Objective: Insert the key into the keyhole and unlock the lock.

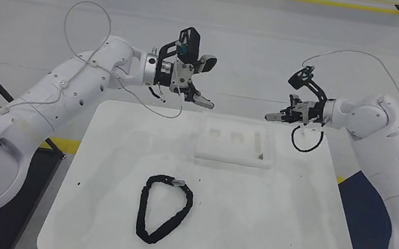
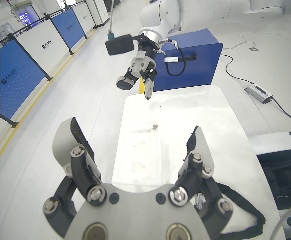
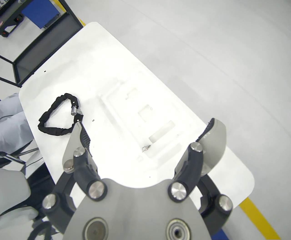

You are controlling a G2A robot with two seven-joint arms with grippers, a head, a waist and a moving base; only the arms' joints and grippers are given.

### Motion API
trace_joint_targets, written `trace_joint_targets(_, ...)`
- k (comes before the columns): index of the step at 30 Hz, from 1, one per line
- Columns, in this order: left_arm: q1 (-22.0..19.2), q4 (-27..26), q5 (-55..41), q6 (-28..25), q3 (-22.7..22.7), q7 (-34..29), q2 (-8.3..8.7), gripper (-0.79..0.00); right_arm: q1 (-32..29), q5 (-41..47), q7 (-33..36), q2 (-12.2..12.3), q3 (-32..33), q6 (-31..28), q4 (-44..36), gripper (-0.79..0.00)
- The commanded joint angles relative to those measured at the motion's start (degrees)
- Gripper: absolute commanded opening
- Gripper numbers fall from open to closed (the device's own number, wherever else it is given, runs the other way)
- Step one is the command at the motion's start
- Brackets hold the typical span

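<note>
A black fabric-covered chain lock (image 1: pixel 164 207) lies in a loop on the white table (image 1: pixel 269 232), its metal cylinder (image 3: pixel 74 110) at one end. The small key (image 1: pixel 261 157) rests at the end of a white foam tray (image 1: pixel 233 156), in the right wrist view as key (image 3: pixel 145 148) and in the left wrist view as key (image 2: pixel 155 126). My left gripper (image 2: pixel 135 136) hangs open and empty above the table's far edge, near its middle. My right gripper (image 3: pixel 145 127) is open and empty above the far right edge, near the key end of the tray; it faces the left wrist camera as the right gripper (image 2: pixel 136 91).
A blue cabinet (image 2: pixel 193 66) stands beside the table behind the right arm. A black metal rack (image 3: pixel 41 34) sits off the left side. A power adapter (image 2: pixel 259 91) and cables lie on the floor. The tray has several shallow recesses (image 3: pixel 144 113).
</note>
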Motion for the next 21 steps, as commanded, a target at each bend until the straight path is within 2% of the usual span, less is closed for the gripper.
trace_joint_targets(1,0.0,0.0,0.0,0.0,0.0,0.0,0.00,0.000,0.3,2.2,2.1,-1.0,-1.1,2.4,2.0,0.000)
trace_joint_targets(4,0.0,0.0,0.0,0.0,0.0,0.0,0.00,0.000,1.0,3.5,4.2,-2.7,-3.1,4.7,4.5,0.000)
trace_joint_targets(11,0.0,0.0,0.0,0.0,0.0,0.0,0.00,0.000,1.2,5.2,5.9,-7.0,-7.1,14.5,11.4,0.000)
trace_joint_targets(21,0.0,0.0,0.0,0.0,0.0,0.0,0.00,0.000,-0.2,8.5,3.6,-12.5,-9.3,24.3,20.0,0.000)
